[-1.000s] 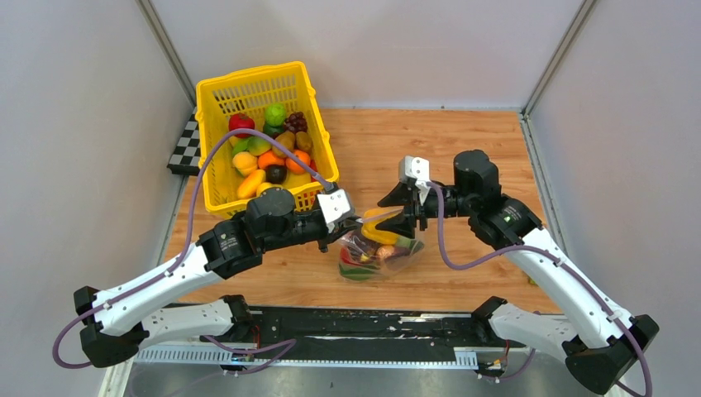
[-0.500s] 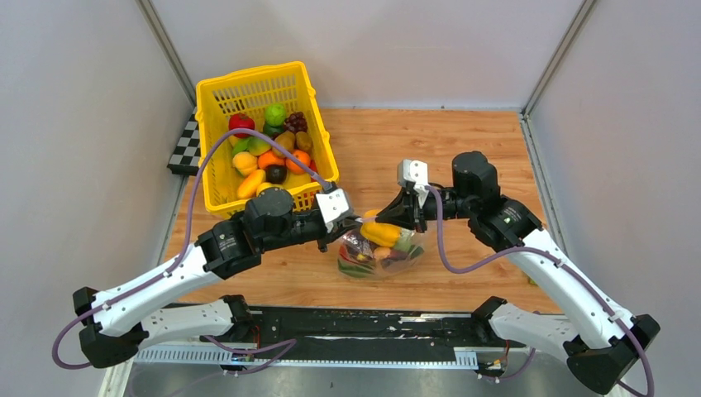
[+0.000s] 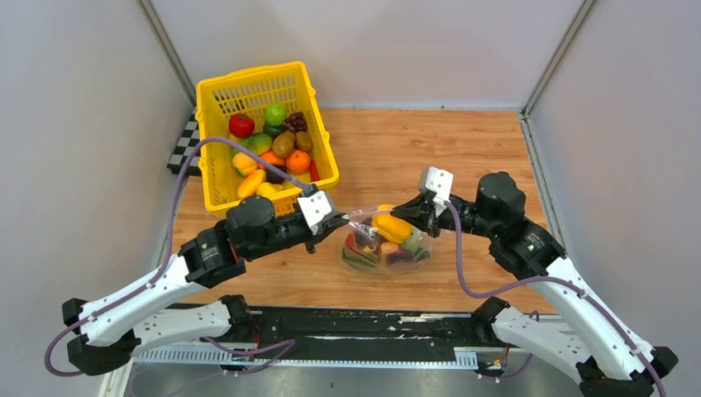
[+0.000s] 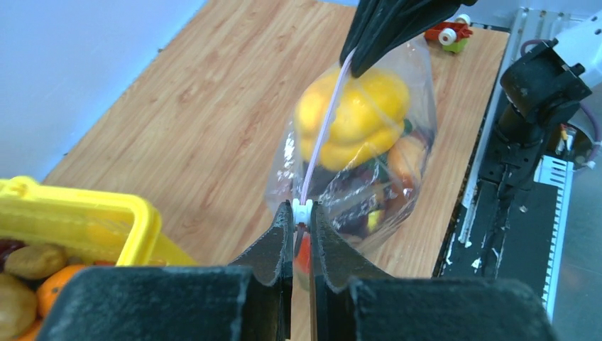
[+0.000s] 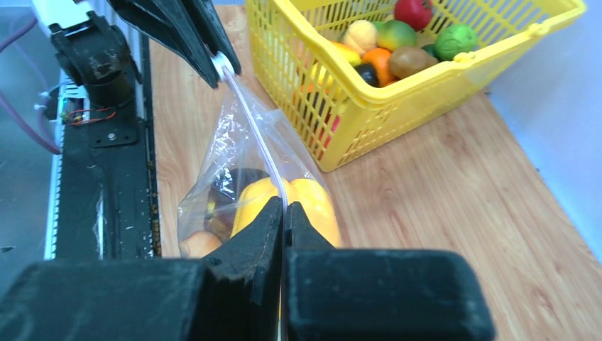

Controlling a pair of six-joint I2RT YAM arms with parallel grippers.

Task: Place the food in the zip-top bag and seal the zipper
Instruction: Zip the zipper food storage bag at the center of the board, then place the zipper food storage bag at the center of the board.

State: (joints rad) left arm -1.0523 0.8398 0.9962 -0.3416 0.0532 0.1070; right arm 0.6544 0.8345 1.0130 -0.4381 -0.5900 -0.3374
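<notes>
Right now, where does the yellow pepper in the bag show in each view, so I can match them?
Top external: yellow pepper near centre, inside the bag.
Left wrist: upper middle, behind the zipper.
Right wrist: low centre, partly hidden.
Shared landmark: yellow basket, in all three.
</notes>
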